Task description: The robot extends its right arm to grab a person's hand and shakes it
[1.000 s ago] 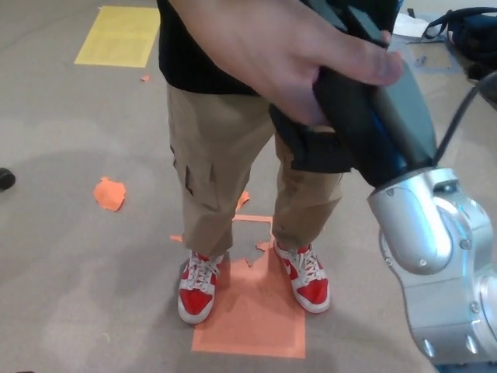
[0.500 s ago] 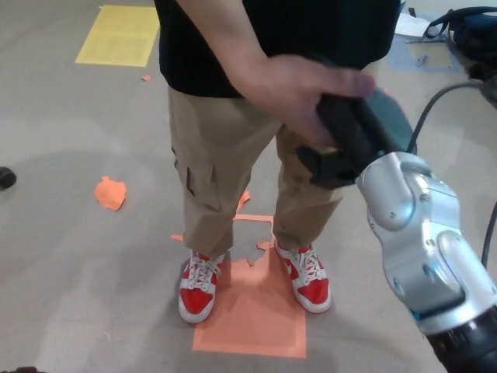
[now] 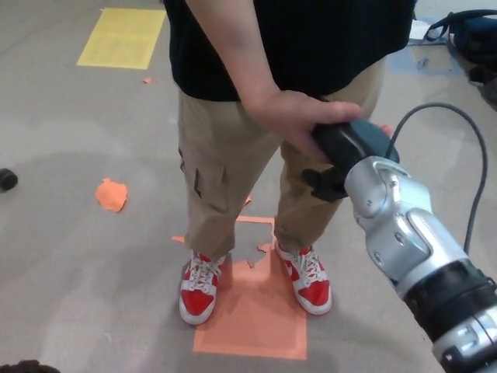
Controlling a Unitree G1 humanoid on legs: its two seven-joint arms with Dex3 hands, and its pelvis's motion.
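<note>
Grey, scuffed floor (image 3: 70, 256) fills the frame, a bare hard surface with faint pale smears. At the upper left lies a yellow rectangle (image 3: 123, 36) flat on the floor; below it, at mid left, sits a torn orange scrap (image 3: 112, 194), and at the far left edge a small dark object (image 3: 7, 179) is cut off by the frame. Lower centre, an orange square (image 3: 252, 311) is stuck to the floor with ragged upper edges. A person stands on it in red and white sneakers (image 3: 199, 289), khaki cargo trousers (image 3: 221, 179) and a black shirt (image 3: 311, 39).

The person's hand (image 3: 299, 116) reaches down from the upper centre, palm and fingers wrapped over the top of the robot's right hand (image 3: 349, 151), just right of the frame's middle. That black hand is clasped inside the person's grip; its fingers are mostly covered, not closed around the person's hand. Behind it a silver wrist and forearm (image 3: 404, 233) run to the lower right corner, with a black cable (image 3: 474, 167) looping above. At the upper right lies a dark bag (image 3: 466, 31).
</note>
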